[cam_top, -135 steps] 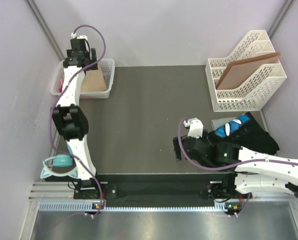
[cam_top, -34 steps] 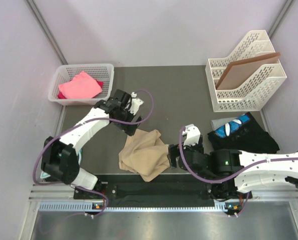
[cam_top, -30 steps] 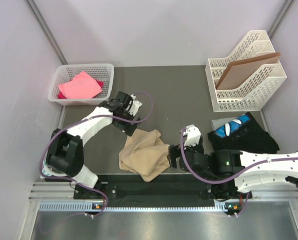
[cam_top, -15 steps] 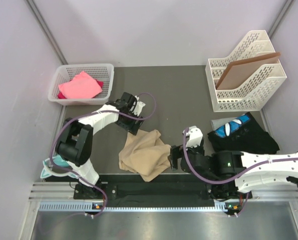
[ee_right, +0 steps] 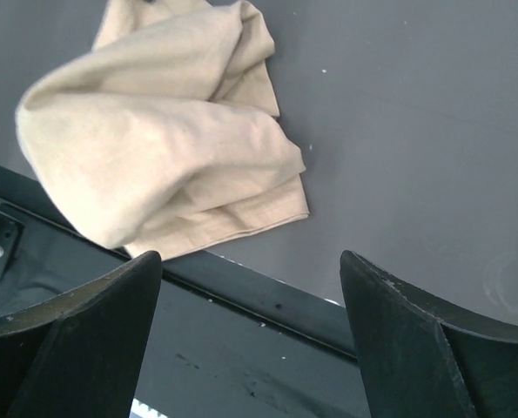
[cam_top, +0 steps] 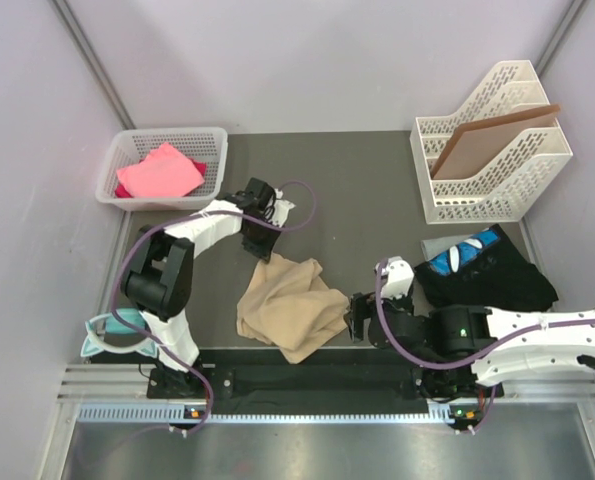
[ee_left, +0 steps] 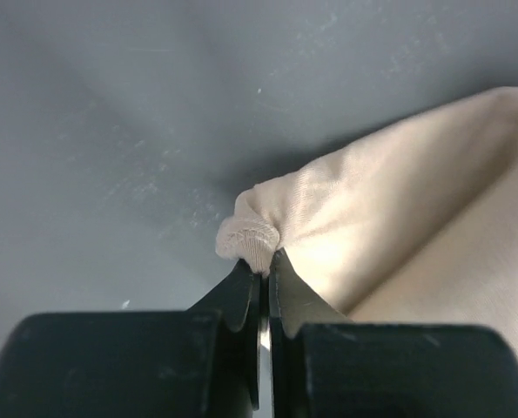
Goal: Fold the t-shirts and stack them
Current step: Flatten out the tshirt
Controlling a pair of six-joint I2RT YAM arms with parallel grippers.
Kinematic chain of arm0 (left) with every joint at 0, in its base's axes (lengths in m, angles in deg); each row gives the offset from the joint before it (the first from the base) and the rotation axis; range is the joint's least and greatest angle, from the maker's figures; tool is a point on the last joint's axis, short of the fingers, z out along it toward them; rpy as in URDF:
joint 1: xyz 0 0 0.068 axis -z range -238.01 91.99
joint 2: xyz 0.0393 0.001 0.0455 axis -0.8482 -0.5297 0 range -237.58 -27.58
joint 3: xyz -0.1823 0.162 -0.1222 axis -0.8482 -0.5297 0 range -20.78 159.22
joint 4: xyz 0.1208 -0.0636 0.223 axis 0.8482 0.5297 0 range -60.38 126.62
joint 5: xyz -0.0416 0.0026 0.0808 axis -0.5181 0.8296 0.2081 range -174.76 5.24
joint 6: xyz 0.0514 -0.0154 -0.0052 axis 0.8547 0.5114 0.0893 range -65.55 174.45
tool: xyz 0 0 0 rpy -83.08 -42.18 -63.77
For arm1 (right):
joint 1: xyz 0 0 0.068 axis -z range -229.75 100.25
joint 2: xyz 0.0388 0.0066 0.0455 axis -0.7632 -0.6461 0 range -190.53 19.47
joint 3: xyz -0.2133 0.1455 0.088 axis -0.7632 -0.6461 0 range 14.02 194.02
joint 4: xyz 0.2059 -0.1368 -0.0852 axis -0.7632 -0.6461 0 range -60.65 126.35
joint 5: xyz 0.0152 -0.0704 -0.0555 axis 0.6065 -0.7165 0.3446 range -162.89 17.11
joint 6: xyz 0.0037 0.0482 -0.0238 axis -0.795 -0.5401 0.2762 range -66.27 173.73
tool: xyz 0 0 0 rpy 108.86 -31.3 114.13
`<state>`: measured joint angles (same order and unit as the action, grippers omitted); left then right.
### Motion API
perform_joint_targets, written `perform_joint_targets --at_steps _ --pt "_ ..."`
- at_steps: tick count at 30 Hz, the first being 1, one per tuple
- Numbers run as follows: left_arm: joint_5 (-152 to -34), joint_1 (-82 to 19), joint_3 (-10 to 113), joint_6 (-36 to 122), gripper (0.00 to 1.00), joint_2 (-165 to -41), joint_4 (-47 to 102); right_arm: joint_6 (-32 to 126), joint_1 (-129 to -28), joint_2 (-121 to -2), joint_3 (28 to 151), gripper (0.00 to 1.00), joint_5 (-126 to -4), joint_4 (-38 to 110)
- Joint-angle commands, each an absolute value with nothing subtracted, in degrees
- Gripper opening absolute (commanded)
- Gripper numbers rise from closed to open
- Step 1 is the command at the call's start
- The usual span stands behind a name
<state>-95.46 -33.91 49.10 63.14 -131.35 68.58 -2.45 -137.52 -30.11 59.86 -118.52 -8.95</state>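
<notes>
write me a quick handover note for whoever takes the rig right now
Left gripper: shut on a corner of the tan t-shirt.
Right gripper: open, beside that shirt's right edge, holding nothing.
Pink t-shirt lies in the basket; black and blue shirts sit piled at the right.
Done: tan shirt is on the table, crumpled.
Left: spread, fold and stack them all.

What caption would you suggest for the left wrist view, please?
Left gripper shut on a bunched corner of the tan t-shirt, dark grey table beneath.
</notes>
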Motion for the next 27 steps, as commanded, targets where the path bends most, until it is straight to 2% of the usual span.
perform_joint_targets --at_steps 1,6,8,10,17,20,23,24,27 --pt "-98.12 -36.91 58.21 63.24 0.0 -125.33 74.17 -3.83 -138.08 -30.89 58.23 0.83 -120.7 -5.67" --pt "-99.52 -40.87 73.13 64.12 0.0 -117.86 81.03 -1.91 -132.92 -31.76 54.19 0.81 -118.44 -1.28" --pt "-100.14 -41.93 75.01 64.82 0.0 -115.92 83.41 1.6 -129.05 -32.73 51.04 0.85 -114.92 4.69" --pt "-100.58 -42.02 74.32 65.17 0.0 -112.76 84.12 5.63 -123.07 -34.48 49.09 0.91 -109.38 11.34" --pt "-100.32 -42.02 63.6 65.26 0.0 -106.77 82.1 13.83 -110.67 -45.55 49.26 0.92 -96.46 25.62" --pt "-99.97 -42.1 61.48 65.35 0.0 -105.45 81.92 14.8 -109.96 -52.4 53.12 0.89 -93.55 26.51" --pt "-99.26 -42.1 60.78 65.52 0.0 -104.75 82.01 14.19 -110.04 -58.12 56.29 0.81 -90.48 25.89" --pt "-98.91 -42.1 60.6 65.7 0.0 -104.31 81.83 13.84 -110.13 -60.4 56.9 0.75 -88.9 25.02" --pt "-98.65 -42.02 60.08 66.05 0.0 -103.87 81.83 11.82 -111.27 -62.44 57.61 0.7 -88.1 23.96"
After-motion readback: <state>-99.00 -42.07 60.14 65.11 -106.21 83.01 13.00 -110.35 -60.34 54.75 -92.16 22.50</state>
